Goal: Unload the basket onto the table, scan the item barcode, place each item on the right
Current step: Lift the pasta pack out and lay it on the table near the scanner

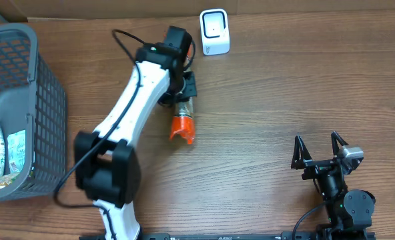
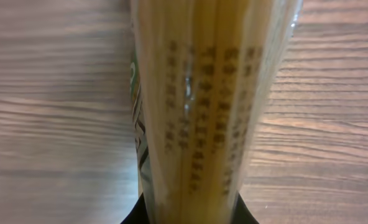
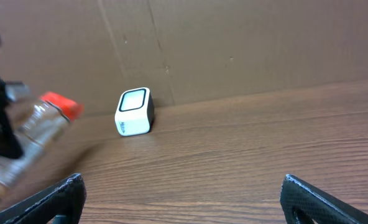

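overhead: fixed, high, straight down, whole table point(image 1: 264, 100), scanner point(image 1: 215, 31) at 12 o'clock. left wrist: very close, item point(image 2: 209, 106) fills frame. right wrist: low, faces cardboard wall point(image 3: 234, 50), scanner at 10 o'clock. overhead, right wrist share scanner; all share item.

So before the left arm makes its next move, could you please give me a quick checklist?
1. Grip: ok. The left gripper is shut on the packet.
2. Barcode towards the scanner: cannot tell. The left wrist view shows only printed text, no barcode.
3. Packet over the scanner window: not ok. It sits short of the scanner, apart from it.
4. Path to the scanner: ok. Only bare table lies between them.
5. Other arm out of the way: ok. The right gripper is open near the table's front edge, far from the scanner.
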{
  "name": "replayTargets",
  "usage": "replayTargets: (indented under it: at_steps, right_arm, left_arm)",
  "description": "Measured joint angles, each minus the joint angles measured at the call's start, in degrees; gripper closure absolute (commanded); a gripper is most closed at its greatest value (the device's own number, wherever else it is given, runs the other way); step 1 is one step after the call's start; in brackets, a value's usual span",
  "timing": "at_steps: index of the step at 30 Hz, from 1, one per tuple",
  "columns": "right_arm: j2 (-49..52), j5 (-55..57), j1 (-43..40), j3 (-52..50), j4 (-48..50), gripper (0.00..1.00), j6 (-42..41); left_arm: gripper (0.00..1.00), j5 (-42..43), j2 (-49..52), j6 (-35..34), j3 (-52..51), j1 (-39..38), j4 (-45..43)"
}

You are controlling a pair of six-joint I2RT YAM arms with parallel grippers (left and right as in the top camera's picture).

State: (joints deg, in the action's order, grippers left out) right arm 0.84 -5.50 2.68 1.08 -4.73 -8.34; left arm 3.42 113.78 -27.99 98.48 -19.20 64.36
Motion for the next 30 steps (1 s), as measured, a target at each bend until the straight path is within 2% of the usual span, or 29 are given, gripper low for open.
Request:
replayTargets:
  at_steps: [8, 9, 10, 12, 16, 18, 27, 30]
  right_arm:
    - [0.0, 0.0, 0.0, 0.0, 0.02, 0.0, -0.02]
    - [0.0, 0.02, 0.0, 0.0, -0.02, 0.0, -0.02]
    - [0.0, 0.0, 0.0, 0.0, 0.04, 0.0, 0.0]
    - [0.0, 0.02, 0.0, 0.0, 0.02, 0.0, 0.02]
    - [0.0, 0.0, 0.0, 0.0, 0.0, 0.0, -0.02]
    - [0.0, 0.0, 0.0, 0.0, -0.02, 0.0, -0.02]
    - [0.0, 0.0, 0.0, 0.0, 0.0, 0.0, -0.02]
    - [0.0, 0.0, 0.0, 0.0, 0.0, 0.0, -0.02]
  left_arm:
    - [0.96, 3.91, 6.93, -1.53, -0.7, -2.12, -1.25]
    - [0.91, 4.02, 7.21, -1.53, -0.7, -2.51, -1.25]
    - [0.81, 4.13, 7.37, -1.51, -0.74, -2.99, -1.42]
    - [0.49, 4.35, 7.43, -1.2, -0.74, -4.07, -1.86]
    - [0.1, 5.29, 7.37, -0.31, -0.66, -5.51, -2.84]
    - [0.07, 6.03, 7.37, 0.79, -0.5, -5.75, -2.25]
    - [0.07, 6.51, 4.07, 2.93, 6.47, -5.14, 1.99]
    - [0.0, 5.18, -0.44, 3.54, 9.4, -4.92, 2.89]
